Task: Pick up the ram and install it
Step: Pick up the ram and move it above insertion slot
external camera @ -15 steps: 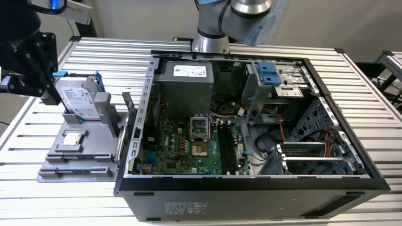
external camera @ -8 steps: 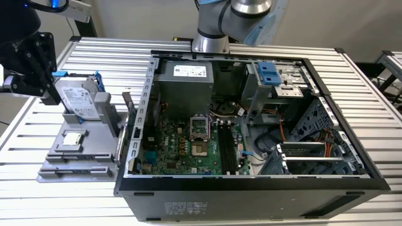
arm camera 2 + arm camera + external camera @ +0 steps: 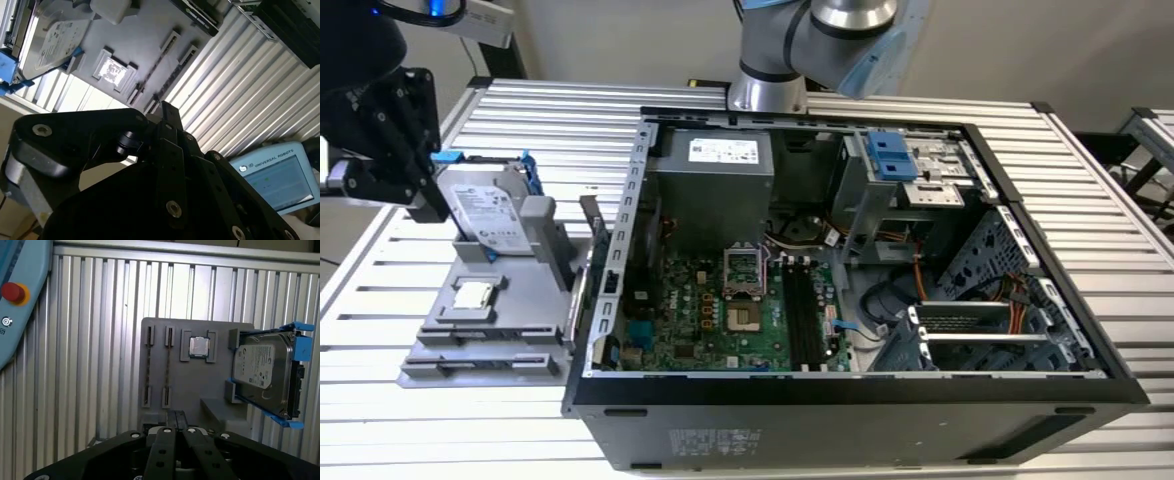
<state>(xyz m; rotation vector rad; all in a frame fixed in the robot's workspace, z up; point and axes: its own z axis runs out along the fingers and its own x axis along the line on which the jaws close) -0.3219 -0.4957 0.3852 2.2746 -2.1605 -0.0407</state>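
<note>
1. The gripper (image 3: 175,413), nearest the lens in the first wrist view, is seen with its fingertips close together and nothing visible between them.
2. It is held near the gray holder (image 3: 534,310), at about 11 o'clock of it in the exterior view; the holder lies at 9 o'clock of the computer case (image 3: 854,392).
3. The ram cannot be placed with certainty: 2 narrow slots (image 3: 167,367) on the holder are viewed edge-on, and a stick inside cannot be confirmed.
4. The ram is judged light, thin, stiff and fragile; its long edges at mid-length are the best hold.

Hard drive (image 3: 491,210) upright on gray holder (image 3: 520,322), case wall (image 3: 607,250) close beside; slots (image 3: 168,365) open toward jaws.
</note>
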